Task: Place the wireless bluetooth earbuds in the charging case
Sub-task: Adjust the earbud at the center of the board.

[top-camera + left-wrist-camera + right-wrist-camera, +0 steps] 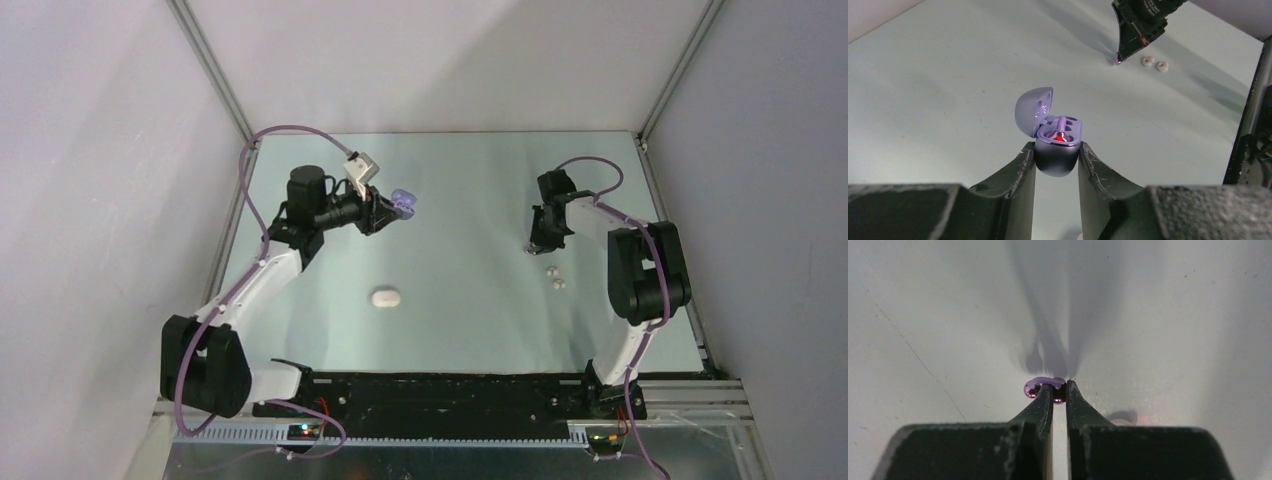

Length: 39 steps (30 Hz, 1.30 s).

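Top view: the left hand (392, 208), at ten o'clock on the surface (460, 170), clamps the open purple charging case (404, 202); the right hand (537, 246) at three o'clock, white earbuds (553, 270) at its five o'clock, a white case (385, 297) left of centre. Left wrist: a seated purple earbud (1060, 131) fills one well. Right wrist: that hand, nearly closed, pinches a loose purple earbud (1038, 385).

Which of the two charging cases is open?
The purple case, held between the fingers of the left gripper with its lid tipped back. The white case lies on the table, looking shut.
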Tool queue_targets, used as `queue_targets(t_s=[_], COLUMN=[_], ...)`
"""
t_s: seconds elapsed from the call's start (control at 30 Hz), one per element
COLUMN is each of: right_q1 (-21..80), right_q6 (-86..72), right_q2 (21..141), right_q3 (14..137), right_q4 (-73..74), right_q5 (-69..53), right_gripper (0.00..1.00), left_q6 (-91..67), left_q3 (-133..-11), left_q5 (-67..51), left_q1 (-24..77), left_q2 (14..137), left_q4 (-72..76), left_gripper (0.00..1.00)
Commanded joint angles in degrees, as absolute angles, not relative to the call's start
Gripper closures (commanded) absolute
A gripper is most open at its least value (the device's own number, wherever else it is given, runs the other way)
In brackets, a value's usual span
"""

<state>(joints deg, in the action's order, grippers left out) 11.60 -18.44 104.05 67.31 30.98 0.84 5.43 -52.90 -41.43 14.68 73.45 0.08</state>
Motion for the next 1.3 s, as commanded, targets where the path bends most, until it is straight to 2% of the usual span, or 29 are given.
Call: queue_targets(t_s=[0.0, 0.03, 0.07, 0.1, 0.17, 0.23, 0.5, 0.67, 0.73, 0.87, 0.97, 1.07, 1.27], right_q1=[12.13, 12.11, 12.16, 12.03, 11.5, 10.5, 8.96, 10.12, 9.52, 8.97, 8.85, 8.3, 7.73], right_q6=[-20.09, -19.98, -19.56, -19.49, -19.28, -19.25, -19.66, -14.68, -13.48, -4.51, 10.31, 22.68, 40.31], right_q2=[105.36, 105.59, 106.05, 106.2, 106.27, 105.73, 100.81, 98.69, 98.27, 99.21, 102.5, 109.87, 122.15], right_q3=[66.88, 66.69, 66.61, 66.64, 66.62, 66.75, 67.59, 68.72, 69.99, 74.2, 80.04, 89.02, 105.22], right_q4=[28.02, 27.66, 27.55, 27.48, 27.43, 27.76, 31.95, 32.77, 33.19, 34.51, 37.28, 45.18, 62.1], right_q5=[4.15, 4.16, 4.19, 4.5, 3.81, 0.49, -6.8, -8.67, -11.02, -19.25, -26.69, -30.93, -30.92], right_gripper=[0.91, 0.8, 0.73, 0.6, 0.54, 0.52, 0.48, 0.5, 0.47, 0.43, 0.4, 0.47, 0.63], left_q6=[3.68, 3.67, 3.72, 3.92, 4.37, 4.58, 4.73, 5.3, 5.72, 6.4, 6.57, 6.67, 7.24], left_q3=[-54.24, -54.41, -54.67, -54.76, -55.04, -55.21, -55.97, -56.37, -56.37, -56.26, -55.95, -55.76, -55.24], left_q5=[-43.37, -43.41, -43.41, -43.42, -43.27, -43.2, -42.7, -42.7, -42.7, -42.76, -42.71, -42.5, -41.91], left_q1=[15.05, 15.04, 15.08, 15.14, 15.45, 15.93, 16.2, 16.17, 16.17, 16.18, 16.17, 16.18, 16.13], left_q2=[74.21, 74.32, 74.34, 74.35, 74.29, 74.17, 74.23, 74.29, 74.19, 73.9, 73.69, 73.4, 72.76], left_q4=[3.75, 3.49, 3.28, 2.8, 2.1, 1.8, 1.21, 0.48, 0.37, -1.47, -1.77, -1.99, -2.33], left_gripper=[1.0, 1.0, 1.0, 1.0, 1.0, 1.0, 1.0, 1.0, 1.0, 1.0, 1.0, 1.0, 1.0])
